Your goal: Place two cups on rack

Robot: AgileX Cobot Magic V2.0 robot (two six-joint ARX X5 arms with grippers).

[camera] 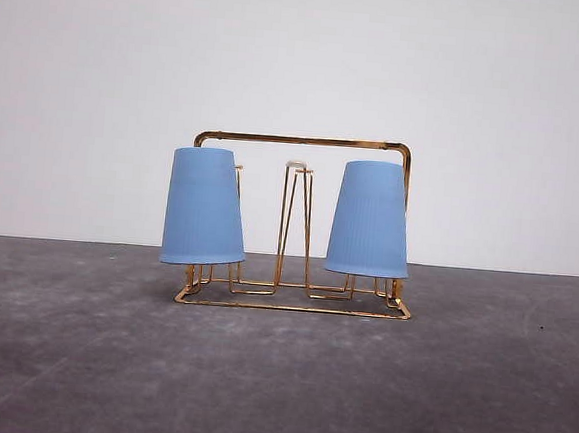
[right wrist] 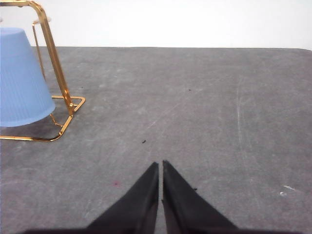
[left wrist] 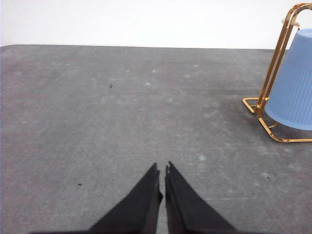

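While two light-blue, finely ribbed, tapered plastic cups, the left cup (camera: 205, 208) and the right cup (camera: 369, 220), are sitting inverted over the outer prongs, the thin gold wire rack (camera: 305, 142) with rounded rectangular frame is standing on the mottled grey table (camera: 277, 376). One hairpin prong (camera: 294, 222) is standing bare between them. The left gripper (left wrist: 162, 168) and right gripper (right wrist: 160, 165) are hovering apart from the rack, pointed black fingers pressed together, gripping nothing.

Blue cups (camera: 205, 208) inverted on rack (camera: 305, 142)
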